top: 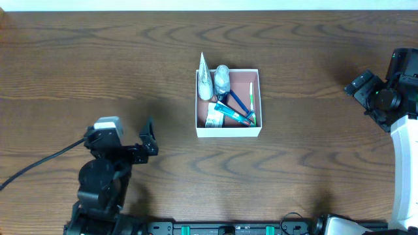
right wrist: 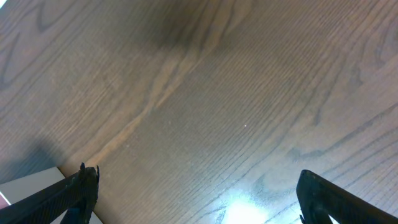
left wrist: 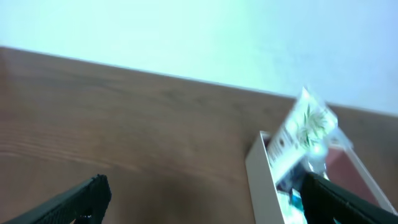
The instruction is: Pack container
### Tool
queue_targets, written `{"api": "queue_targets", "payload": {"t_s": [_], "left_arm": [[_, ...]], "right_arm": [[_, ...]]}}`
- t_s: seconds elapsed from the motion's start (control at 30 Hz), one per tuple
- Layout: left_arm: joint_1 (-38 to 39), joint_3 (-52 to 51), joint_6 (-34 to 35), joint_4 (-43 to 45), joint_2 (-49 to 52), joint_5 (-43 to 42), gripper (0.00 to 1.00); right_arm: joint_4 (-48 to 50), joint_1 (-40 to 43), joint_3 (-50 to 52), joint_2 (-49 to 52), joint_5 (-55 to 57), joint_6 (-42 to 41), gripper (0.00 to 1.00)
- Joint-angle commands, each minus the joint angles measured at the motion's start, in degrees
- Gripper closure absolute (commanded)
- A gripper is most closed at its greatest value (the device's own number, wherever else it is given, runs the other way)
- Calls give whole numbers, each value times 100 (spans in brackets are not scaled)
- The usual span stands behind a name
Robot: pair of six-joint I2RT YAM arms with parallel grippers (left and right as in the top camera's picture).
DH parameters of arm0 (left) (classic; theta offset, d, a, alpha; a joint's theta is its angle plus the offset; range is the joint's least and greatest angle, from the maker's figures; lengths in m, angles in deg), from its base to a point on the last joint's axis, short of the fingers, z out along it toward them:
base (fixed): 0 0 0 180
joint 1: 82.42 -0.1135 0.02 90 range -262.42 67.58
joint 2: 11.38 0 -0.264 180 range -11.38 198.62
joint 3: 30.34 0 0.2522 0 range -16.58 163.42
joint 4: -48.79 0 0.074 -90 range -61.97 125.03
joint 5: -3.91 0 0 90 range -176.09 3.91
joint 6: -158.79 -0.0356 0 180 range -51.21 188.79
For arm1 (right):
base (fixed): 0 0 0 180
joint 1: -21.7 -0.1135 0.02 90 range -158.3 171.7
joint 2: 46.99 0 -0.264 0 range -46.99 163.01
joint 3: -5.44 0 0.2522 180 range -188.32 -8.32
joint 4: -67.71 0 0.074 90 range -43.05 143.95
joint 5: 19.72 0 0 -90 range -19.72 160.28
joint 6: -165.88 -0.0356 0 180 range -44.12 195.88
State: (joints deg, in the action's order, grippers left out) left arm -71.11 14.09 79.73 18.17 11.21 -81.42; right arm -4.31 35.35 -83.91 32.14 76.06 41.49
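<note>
The container is a square white-walled box with a pinkish-brown inside at the table's middle. It holds a silver pouch standing against its left wall, a clear bottle, a toothpaste tube and a green toothbrush. My left gripper is open and empty, at the lower left, well apart from the box. In the left wrist view the box's left wall and the pouch show at right between the open fingers. My right gripper is open and empty over bare wood; in the overhead view it sits at the far right.
The table is dark wood. A black cable runs from the left arm toward the left edge. A white corner shows at the lower left of the right wrist view. A pale wall lies beyond the table's far edge.
</note>
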Motion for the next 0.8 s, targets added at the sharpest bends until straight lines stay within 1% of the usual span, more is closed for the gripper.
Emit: {"api": "queue_targets", "payload": {"t_s": [0.0,0.33,0.57,0.77], "left_arm": [[-221,-79,52,210,-286,-22,2],[-662,-175,50,444,-603,-22,2],[-782,-647,52,1488,-660,-28,2],[-782,-1270,52,2181,-1032,-129,2]], "right_arm": [[-4,31,-79,4,-2,-90,1],[-4,31,-79,4,-2,-90,1],[-4,31,-79,4,-2,-90,1],[-4,31,-79,4,-2,-90,1]]}}
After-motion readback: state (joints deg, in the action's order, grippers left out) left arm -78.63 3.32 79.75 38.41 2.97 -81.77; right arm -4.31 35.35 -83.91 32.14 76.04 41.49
